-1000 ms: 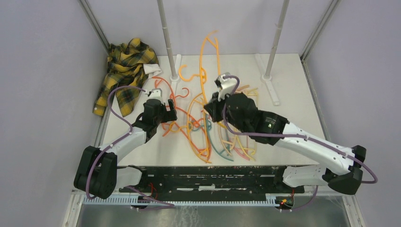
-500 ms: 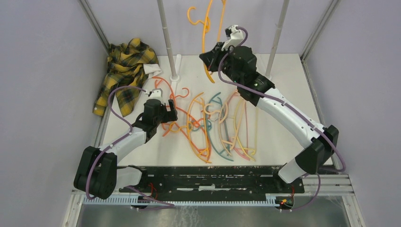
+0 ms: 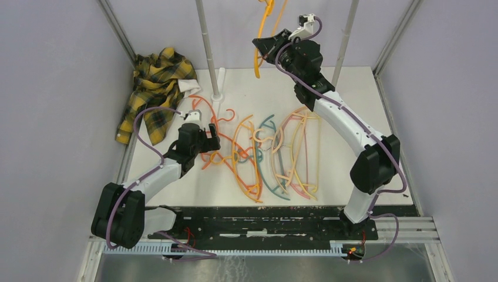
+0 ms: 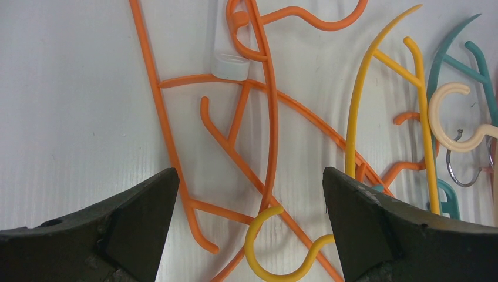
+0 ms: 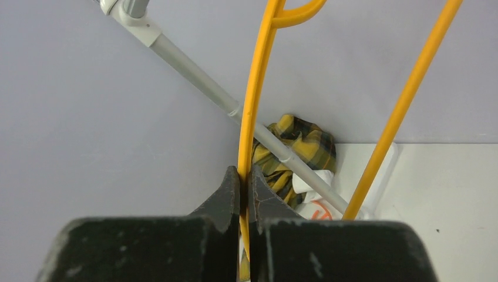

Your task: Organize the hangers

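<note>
- The yellow-orange hanger [image 3: 256,64] now hangs at the top centre of the overhead view. A second ago it was already well above the pile [image 3: 264,153], so it has been lifted clear.
- The pick looks done. Hooking it up near the poles [image 3: 207,47] likely comes next.
- The right gripper [image 3: 259,43] is clamped on one thin bar of the hanger [image 5: 252,117]. Its second bar runs free to the right in the wrist view.
- The pile lies mid-counter [image 3: 364,117], well below that gripper.
- The left gripper [image 3: 208,140] has not moved. Its jaws stand wide apart over the orange hangers [image 4: 235,117] at the pile's left, holding nothing.
- The shirt [image 3: 155,88] sits at upper left.
</note>
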